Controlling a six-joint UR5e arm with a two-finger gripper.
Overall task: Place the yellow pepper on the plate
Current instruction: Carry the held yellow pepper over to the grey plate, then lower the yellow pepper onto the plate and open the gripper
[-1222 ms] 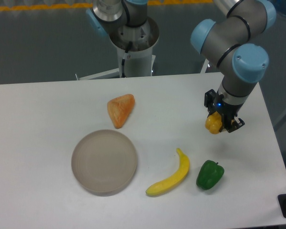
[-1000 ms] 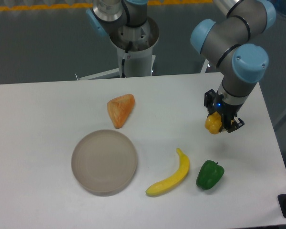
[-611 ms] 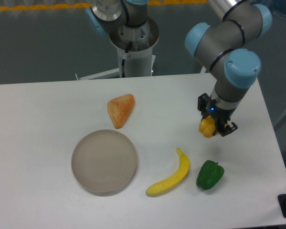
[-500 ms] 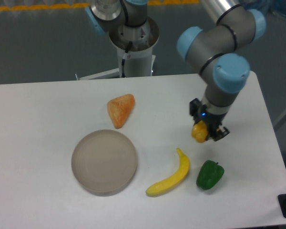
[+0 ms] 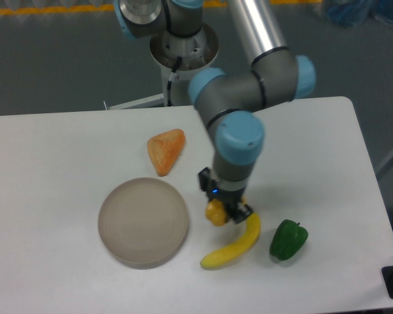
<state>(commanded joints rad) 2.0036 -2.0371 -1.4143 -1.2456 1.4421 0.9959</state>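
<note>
The yellow pepper (image 5: 215,213) hangs in my gripper (image 5: 220,212), which is shut on it, well above the table. It is right of the plate (image 5: 143,221), a round grey-beige dish at the front left, with a small gap between the plate's right rim and the pepper. The gripper's fingers hide part of the pepper.
A banana (image 5: 236,243) lies directly below and right of the gripper, nearly touching it in the view. A green pepper (image 5: 288,239) sits further right. An orange wedge-shaped item (image 5: 165,150) lies behind the plate. The arm's base (image 5: 183,59) stands at the table's far edge.
The arm has swung left and toward the front, carrying the yellow pepper from the right side of the table to a spot just right of the plate.
</note>
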